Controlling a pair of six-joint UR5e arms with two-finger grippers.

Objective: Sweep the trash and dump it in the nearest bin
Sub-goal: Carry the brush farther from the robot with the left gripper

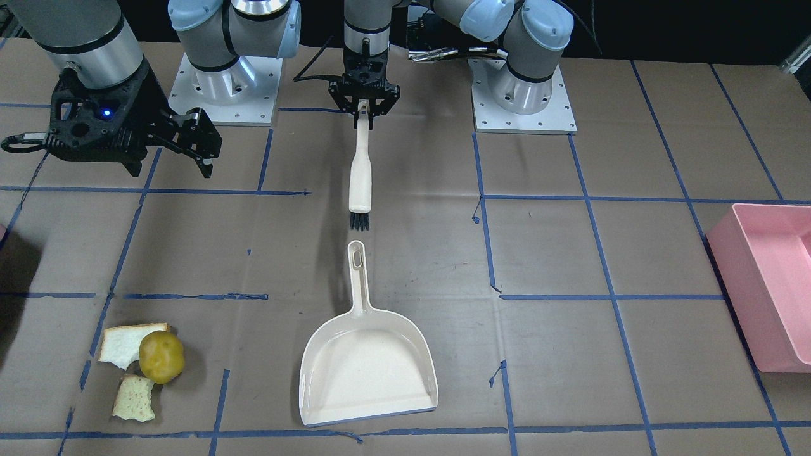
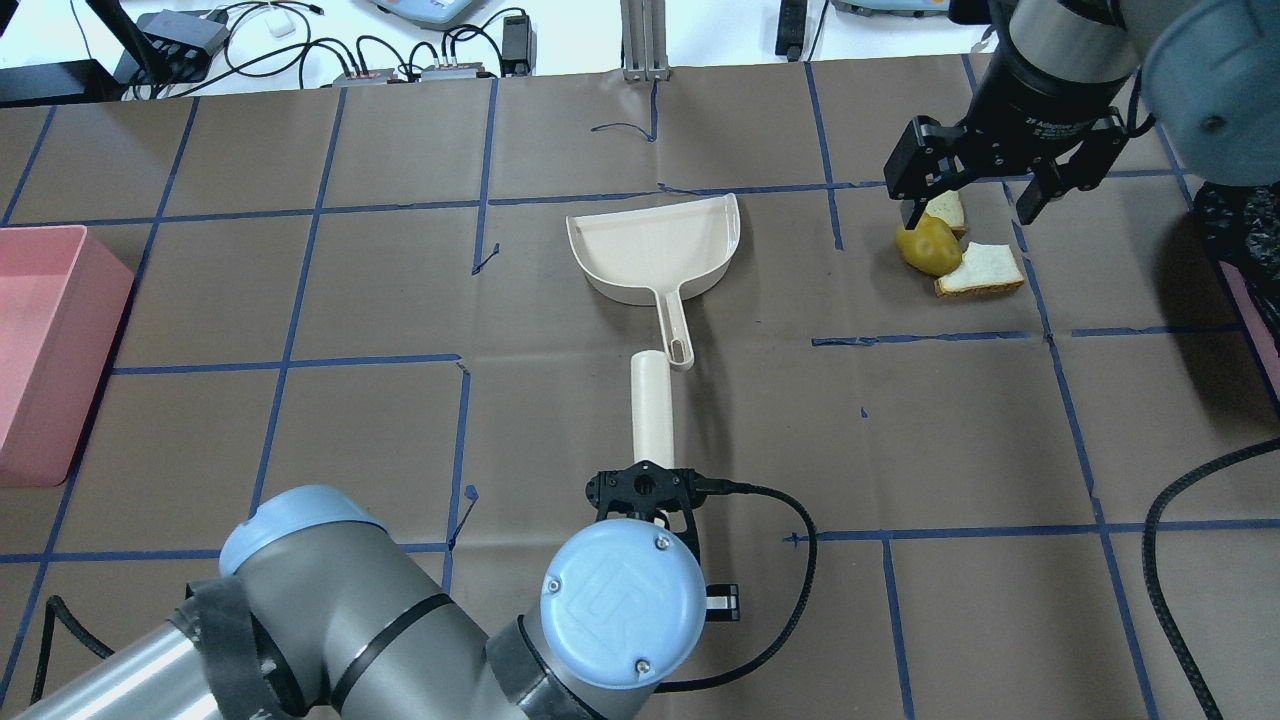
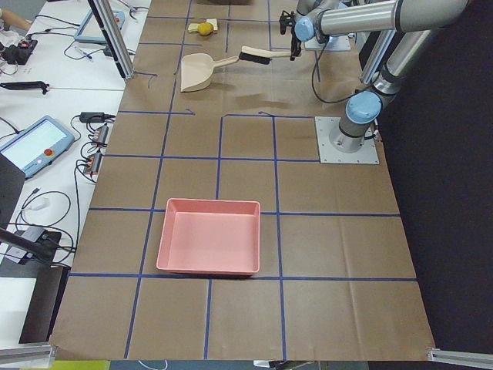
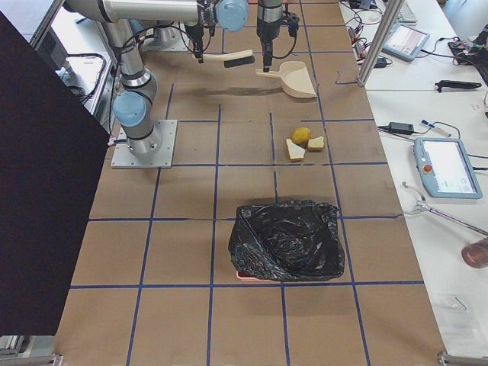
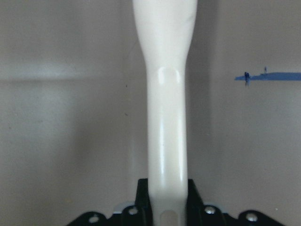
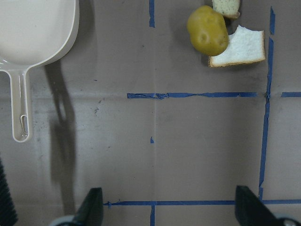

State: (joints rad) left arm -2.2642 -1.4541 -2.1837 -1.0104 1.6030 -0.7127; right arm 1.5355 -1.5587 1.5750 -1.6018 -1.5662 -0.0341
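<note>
The trash lies together: an olive-yellow fruit between two bitten bread slices. My left gripper is shut on the end of a cream brush handle. The brush's black bristles hang just short of the handle of a cream dustpan, which lies flat mid-table. My right gripper hovers open and empty, high above the table near the trash, its fingers spread wide.
A pink bin sits at the table end on my left. A bin lined with a black bag stands at the end on my right, closer to the trash. Blue tape lines grid the brown table.
</note>
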